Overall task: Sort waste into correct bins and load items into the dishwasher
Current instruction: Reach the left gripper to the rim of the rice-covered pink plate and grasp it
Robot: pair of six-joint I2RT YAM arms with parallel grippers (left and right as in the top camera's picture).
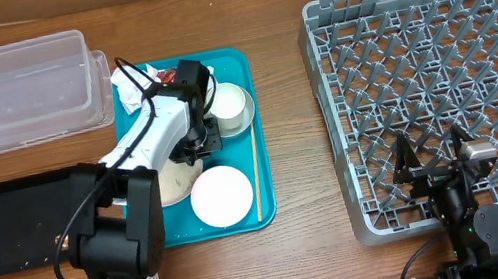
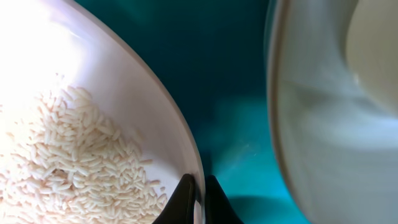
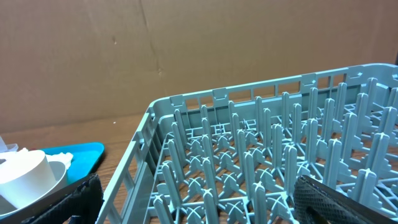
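Note:
My left gripper (image 1: 199, 144) is down on the teal tray (image 1: 234, 61), shut on the rim of the large plate (image 1: 173, 185). In the left wrist view the black fingertips (image 2: 184, 200) pinch that white plate's (image 2: 124, 74) edge, one inside and one outside, and loose rice (image 2: 74, 155) lies on the plate. A white cup (image 1: 228, 105) in a grey-white bowl (image 2: 329, 124) stands just right of the grip. A smaller plate (image 1: 221, 195) lies at the tray's front. Napkins (image 1: 131, 85) and a red wrapper (image 1: 163, 75) lie at its back. My right gripper (image 1: 432, 161) hangs open over the grey rack's (image 1: 441, 77) front edge.
The clear tub (image 1: 18, 92) stands at the back left and the black tray (image 1: 10, 225) at the front left. A wooden chopstick (image 1: 256, 174) lies along the teal tray's right side. From the right wrist, rack prongs (image 3: 261, 155) fill the space between the fingers (image 3: 336, 202).

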